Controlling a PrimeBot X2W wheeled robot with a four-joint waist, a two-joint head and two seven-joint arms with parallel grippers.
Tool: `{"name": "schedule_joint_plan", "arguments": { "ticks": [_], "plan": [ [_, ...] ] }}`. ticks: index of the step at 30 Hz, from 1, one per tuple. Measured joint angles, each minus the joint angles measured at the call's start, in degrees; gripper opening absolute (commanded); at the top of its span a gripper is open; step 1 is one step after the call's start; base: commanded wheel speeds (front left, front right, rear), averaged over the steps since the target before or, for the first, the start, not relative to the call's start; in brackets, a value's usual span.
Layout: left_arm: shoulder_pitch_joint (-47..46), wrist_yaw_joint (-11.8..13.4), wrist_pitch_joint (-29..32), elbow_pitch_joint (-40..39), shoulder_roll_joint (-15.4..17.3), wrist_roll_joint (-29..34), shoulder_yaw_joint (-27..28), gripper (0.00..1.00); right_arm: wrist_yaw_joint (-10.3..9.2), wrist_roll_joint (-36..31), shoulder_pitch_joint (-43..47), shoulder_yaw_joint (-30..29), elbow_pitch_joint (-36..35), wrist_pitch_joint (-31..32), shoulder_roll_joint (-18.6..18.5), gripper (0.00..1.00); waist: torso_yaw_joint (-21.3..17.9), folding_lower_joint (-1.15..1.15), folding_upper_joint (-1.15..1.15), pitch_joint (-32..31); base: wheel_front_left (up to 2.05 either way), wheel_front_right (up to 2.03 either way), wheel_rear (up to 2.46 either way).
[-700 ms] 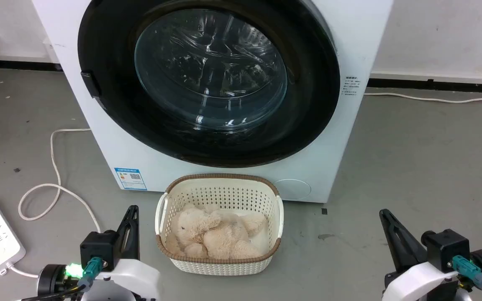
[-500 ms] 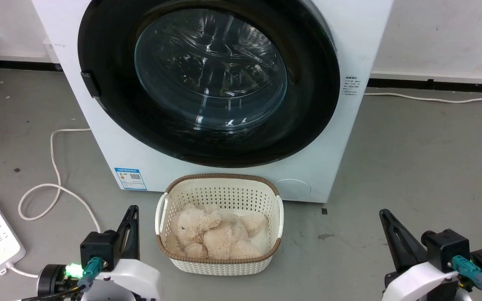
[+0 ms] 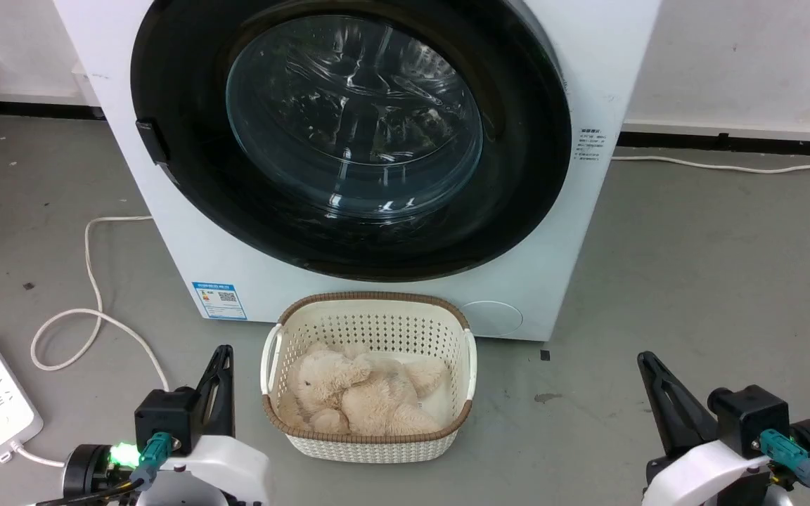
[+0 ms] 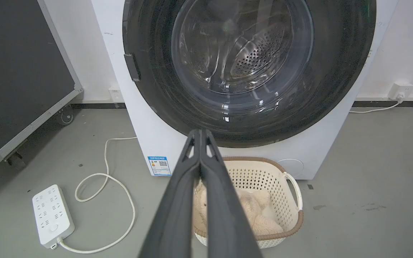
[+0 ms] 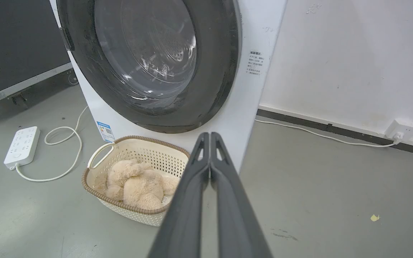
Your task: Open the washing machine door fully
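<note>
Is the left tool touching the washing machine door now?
Apart. In the head view the left tool sits low beside the basket, with bare floor between its tips and the washing machine door.

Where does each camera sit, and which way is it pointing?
Head view: on the head, facing forward and down at the washing machine door; left gripper and right gripper at bottom corners.
Left wrist view: low, square to the door, along shut fingers.
Right wrist view: low, from the door's right, along shut fingers.
All share the door and basket.
</note>
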Motion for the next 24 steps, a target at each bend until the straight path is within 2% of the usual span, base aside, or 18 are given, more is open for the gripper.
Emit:
{"name": "schedule_joint_plan", "arguments": {
  "ticks": [16, 17, 24],
  "plan": [
    [0.0, 0.0, 0.0, 0.0, 0.0, 0.0, 0.0, 0.0, 0.0, 0.0, 0.0, 0.0, 0.0, 0.0, 0.0, 0.0, 0.0, 0.0, 0.0, 0.0, 0.0, 0.0, 0.0],
    [0.0, 0.0, 0.0, 0.0, 0.0, 0.0, 0.0, 1.0, 0.0, 0.0, 0.0, 0.0, 0.0, 0.0, 0.0, 1.0, 0.0, 0.0, 0.0, 0.0, 0.0, 0.0, 0.0],
    [0.0, 0.0, 0.0, 0.1, 0.0, 0.0, -0.1, 1.0, 0.01, 0.1, 0.0, 0.1, 0.0, -0.1, 0.0, 1.0, 0.0, 0.0, 0.0, 0.0, 0.0, 0.0, 0.0]
  ]
}}
